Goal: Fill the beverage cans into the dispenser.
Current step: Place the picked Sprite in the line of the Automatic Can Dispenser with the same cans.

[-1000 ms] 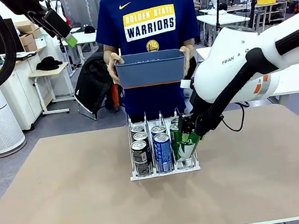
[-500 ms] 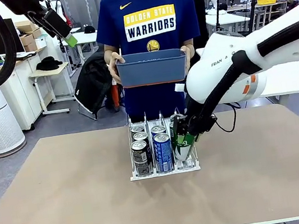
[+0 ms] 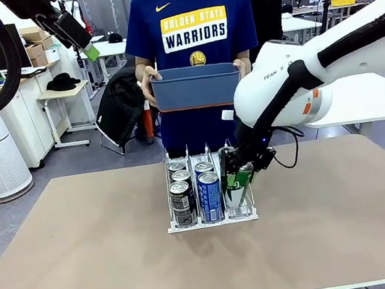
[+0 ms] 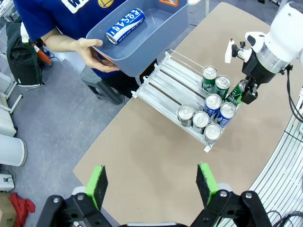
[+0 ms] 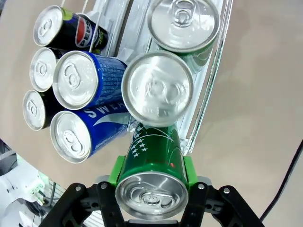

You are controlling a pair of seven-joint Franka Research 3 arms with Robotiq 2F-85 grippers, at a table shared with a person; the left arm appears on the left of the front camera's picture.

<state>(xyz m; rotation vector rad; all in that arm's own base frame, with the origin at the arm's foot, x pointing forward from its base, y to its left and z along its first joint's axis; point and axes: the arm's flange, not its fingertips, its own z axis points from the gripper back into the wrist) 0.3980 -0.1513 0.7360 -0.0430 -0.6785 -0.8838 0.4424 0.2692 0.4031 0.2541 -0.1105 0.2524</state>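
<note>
The right end effector was clamped on a slim green aluminium can. The can was tilted, and its far end was hidden behind the silver top of a standing green can just beyond the pads, so contact with the lane floor could not be told. Beside it stood blue cans, then black cans, all in the clear plastic three-lane dispenser on the brown bench. Farther off, a person's hand held a blue-grey plastic bin with a blue-and-white can lying inside. The left end effector hung high above the bench, jaws wide and empty, its body cut off by the frame.
</note>
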